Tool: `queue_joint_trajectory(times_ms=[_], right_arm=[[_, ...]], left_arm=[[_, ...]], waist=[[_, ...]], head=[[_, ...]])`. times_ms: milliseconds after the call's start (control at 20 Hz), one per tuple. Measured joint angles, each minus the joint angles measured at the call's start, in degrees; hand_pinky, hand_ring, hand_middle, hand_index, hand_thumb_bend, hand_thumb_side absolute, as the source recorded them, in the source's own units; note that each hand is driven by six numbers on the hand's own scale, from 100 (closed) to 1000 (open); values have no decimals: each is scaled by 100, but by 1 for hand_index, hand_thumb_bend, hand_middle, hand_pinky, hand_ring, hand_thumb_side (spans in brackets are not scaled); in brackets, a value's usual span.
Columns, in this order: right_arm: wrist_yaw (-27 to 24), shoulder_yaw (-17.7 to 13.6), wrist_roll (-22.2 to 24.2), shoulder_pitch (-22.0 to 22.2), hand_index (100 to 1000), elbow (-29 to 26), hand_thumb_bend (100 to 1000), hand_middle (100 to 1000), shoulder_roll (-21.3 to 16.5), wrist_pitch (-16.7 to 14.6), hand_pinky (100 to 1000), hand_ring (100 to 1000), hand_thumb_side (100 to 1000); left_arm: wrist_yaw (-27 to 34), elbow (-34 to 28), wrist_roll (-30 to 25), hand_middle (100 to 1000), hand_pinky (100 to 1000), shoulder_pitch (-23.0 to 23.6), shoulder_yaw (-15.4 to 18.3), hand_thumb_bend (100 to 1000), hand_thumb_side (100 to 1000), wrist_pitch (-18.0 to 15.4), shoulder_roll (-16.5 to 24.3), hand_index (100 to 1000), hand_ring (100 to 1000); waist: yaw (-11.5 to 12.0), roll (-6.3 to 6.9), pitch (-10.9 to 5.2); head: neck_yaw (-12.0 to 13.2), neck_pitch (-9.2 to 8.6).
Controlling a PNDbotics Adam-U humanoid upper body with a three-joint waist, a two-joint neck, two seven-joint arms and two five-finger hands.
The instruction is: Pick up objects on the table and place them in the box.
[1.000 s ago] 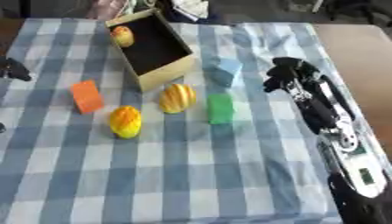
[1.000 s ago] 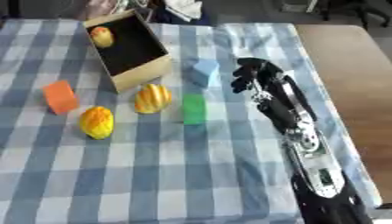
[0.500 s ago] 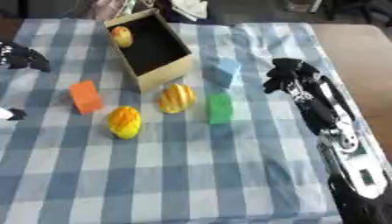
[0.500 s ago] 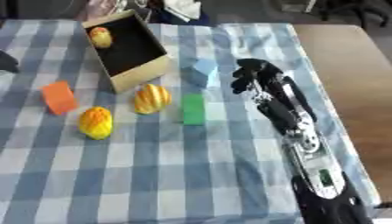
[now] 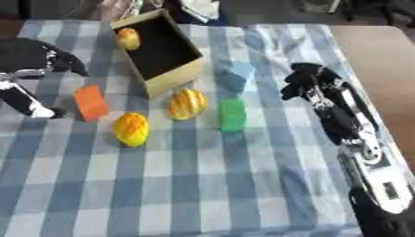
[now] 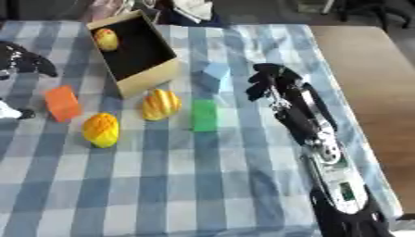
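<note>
An open cardboard box lies at the back of the checked cloth, with a yellow-red fruit inside its far corner. In front of the box are an orange block, a yellow-orange fruit, a striped golden bread roll, a green block and a light blue block. My left hand reaches in from the left edge, open, its fingers spread just left of the orange block. Right of the blue block my right hand hovers with relaxed fingers, holding nothing.
The blue-and-white checked cloth covers the table, with bare brown tabletop to the right. Dark clutter lies beyond the far edge behind the box. My right forearm runs down the right side.
My left hand has come further in from the left edge toward the orange block. The right hand and the objects have not moved.
</note>
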Motion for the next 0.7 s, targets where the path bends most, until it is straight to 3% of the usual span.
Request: queue_joint_trajectory(times_ms=[250,450,700], right_arm=[[-4,3,9,-1,772,9,100,608,24,-3,582,596,542],[-9,3,10,-2,772,13,100,608,48,-4,583,596,543],[-16,3,10,-3,772,14,100,608,50,-4,583,596,542]], left_arm=[[64,240,-16,795,791,-104,3,335,387,16,-200,896,732],[298,375,-113,780,791,-144,4,248,454,113,-302,880,722],[769,394,-346,785,795,-162,-7,269,516,345,-319,883,727]], waist=[[-24,-1,-8],[-46,-2,-8],[-52,-1,-8]], head=[[49,0],[80,0],[89,0]])
